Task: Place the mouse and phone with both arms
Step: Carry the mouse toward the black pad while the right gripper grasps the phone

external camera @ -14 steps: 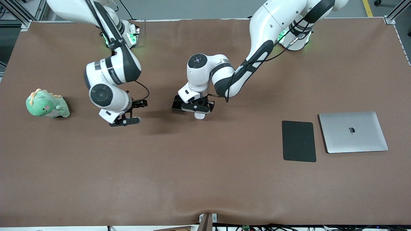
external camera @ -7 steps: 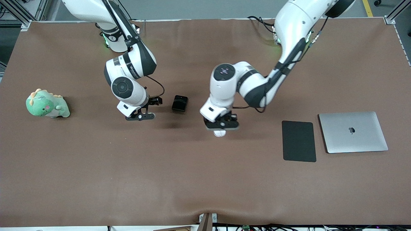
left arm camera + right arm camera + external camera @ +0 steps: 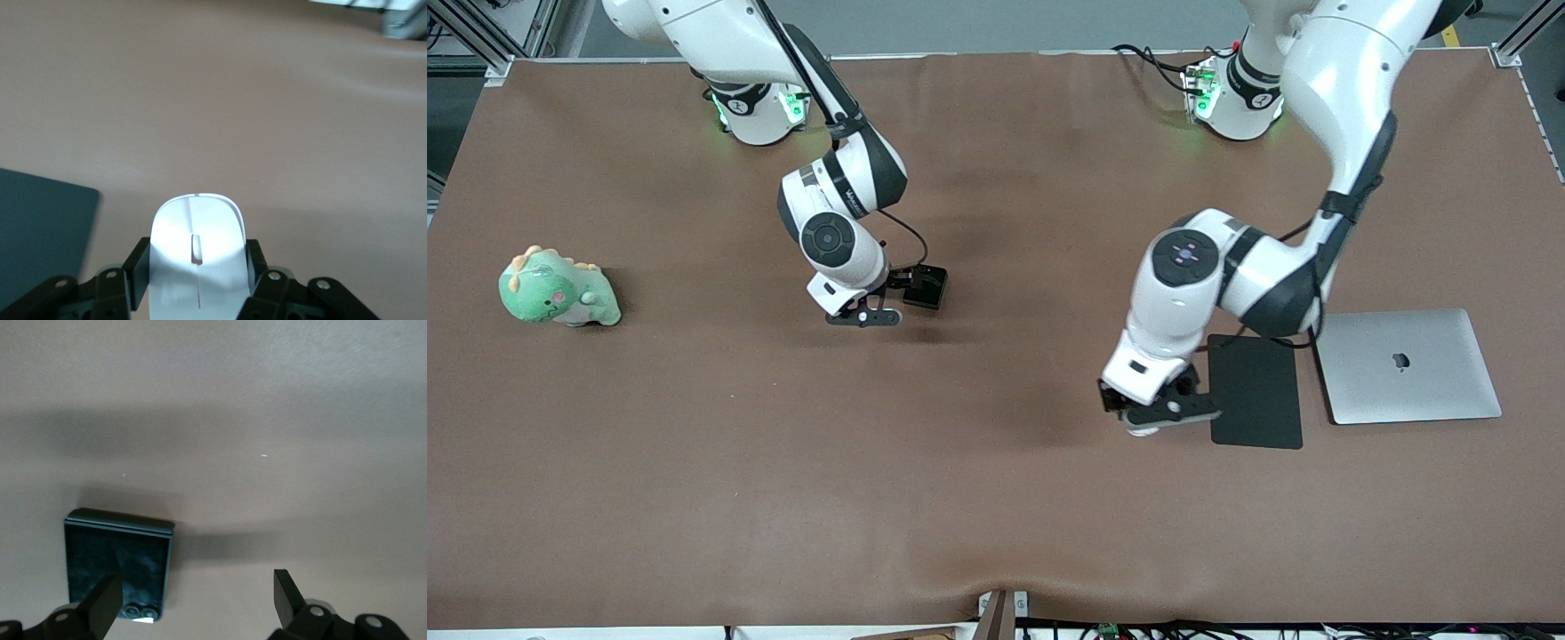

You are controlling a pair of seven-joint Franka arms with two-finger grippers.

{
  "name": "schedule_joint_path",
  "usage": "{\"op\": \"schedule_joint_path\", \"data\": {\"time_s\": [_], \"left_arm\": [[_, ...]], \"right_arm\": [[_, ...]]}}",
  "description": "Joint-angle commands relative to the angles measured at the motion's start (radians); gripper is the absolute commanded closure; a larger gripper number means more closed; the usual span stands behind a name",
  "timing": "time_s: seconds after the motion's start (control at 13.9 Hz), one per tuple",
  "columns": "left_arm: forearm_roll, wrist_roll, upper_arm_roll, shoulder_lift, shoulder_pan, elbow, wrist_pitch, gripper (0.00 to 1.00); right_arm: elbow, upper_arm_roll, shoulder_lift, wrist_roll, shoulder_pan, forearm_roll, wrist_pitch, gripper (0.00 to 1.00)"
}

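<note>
**Mouse in the left tool, phone at the tip of the right tool**

The left tool (image 3: pixel 1161 416) hangs over the bare counter (image 3: pixel 996 498), just beside the edge of the flat black pad (image 3: pixel 1256 391). Its two fingers (image 3: pixel 137 270) are closed against the sides of the white mouse (image 3: pixel 197 257), which sits between them with its thin centre line running straight out from the tool. In the front view only a small white sliver of the mouse shows under the tool. A corner of the pad shows beside the tool in the left wrist view, apart from the mouse. The silver laptop (image 3: pixel 1405 366) lies closed next to the pad, toward the left arm's end of the counter.

The right tool (image 3: pixel 869 313) is low over the counter with its fingers (image 3: pixel 100 603) spread wide and nothing between them. The phone (image 3: pixel 926 287) lies flat on the counter right at this tool: one fingertip overlaps the phone's near corner in the right wrist view, while the other finger stands over bare counter beside it. Whether the fingertip touches the phone cannot be told.

A green plush dinosaur (image 3: pixel 558 289) sits well apart from the right tool, toward the right arm's end of the counter.
</note>
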Motion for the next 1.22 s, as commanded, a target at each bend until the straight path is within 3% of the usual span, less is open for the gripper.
{"op": "schedule_joint_path", "data": {"time_s": [0.0,0.22,0.5,0.65,1.15], "left_arm": [[-0.013,0.163,-0.012,-0.071,0.103,-0.103,-0.011,1.00],[-0.013,0.366,-0.049,-0.094,0.244,-0.195,-0.011,1.00],[-0.013,0.535,-0.210,-0.084,0.541,-0.293,0.002,1.00],[-0.013,0.549,-0.221,-0.053,0.571,-0.307,0.017,1.00],[-0.010,0.524,-0.214,0.047,0.588,-0.358,0.255,1.00]], "right_arm": [[0.025,-0.008,0.031,0.082,0.045,0.021,0.038,0.00],[0.030,-0.008,0.050,0.117,0.067,0.021,0.065,0.00],[0.030,-0.008,0.085,0.189,0.093,0.021,0.128,0.00],[0.033,-0.008,0.087,0.199,0.093,0.027,0.128,0.00],[0.043,-0.009,0.096,0.200,0.095,0.068,0.136,0.00]]}}
